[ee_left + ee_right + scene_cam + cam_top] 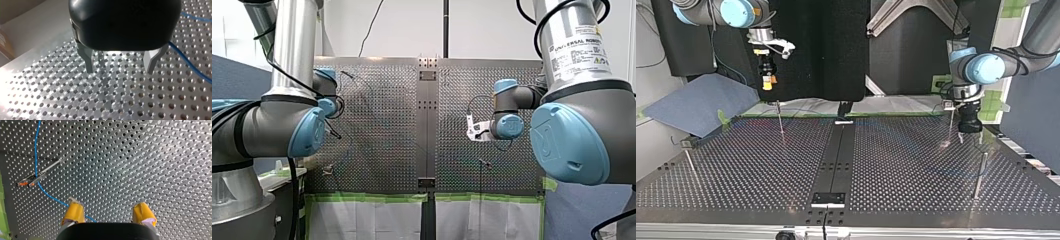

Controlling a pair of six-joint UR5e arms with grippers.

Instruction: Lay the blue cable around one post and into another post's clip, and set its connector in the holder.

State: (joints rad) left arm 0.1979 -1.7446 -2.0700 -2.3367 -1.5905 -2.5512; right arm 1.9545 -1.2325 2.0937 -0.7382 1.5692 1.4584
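The work surface was a perforated metal table [736, 170], divided by a dark centre strip [836, 150], with slim upright posts standing on it. In the top view, one side post [979, 175] stood near the table's edge at the view's right.

My left gripper [120, 63] hung low over the table, close to the far edge at the top view's right. Its metal fingers [87, 57] were spread wide and held nothing. The blue cable [197, 72] ran across the holes just beside the gripper, outside the fingers and not touching them. In my judgement, the low, open posture suited a pickup of the cable, which lay near.

My right gripper [108, 213] hung high above the table near its far edge at the top view's left. Its yellow pads [74, 211] stood well apart with nothing between them. In the right wrist view, the cable crossed an orange-marked post [37, 178] and then passed under the gripper, beside one pad. I could not tell whether the cable sat in that post's clip or merely lay against it. The height probably kept this arm out of the other arm's working area.

I could not identify the connector or its holder in any view.
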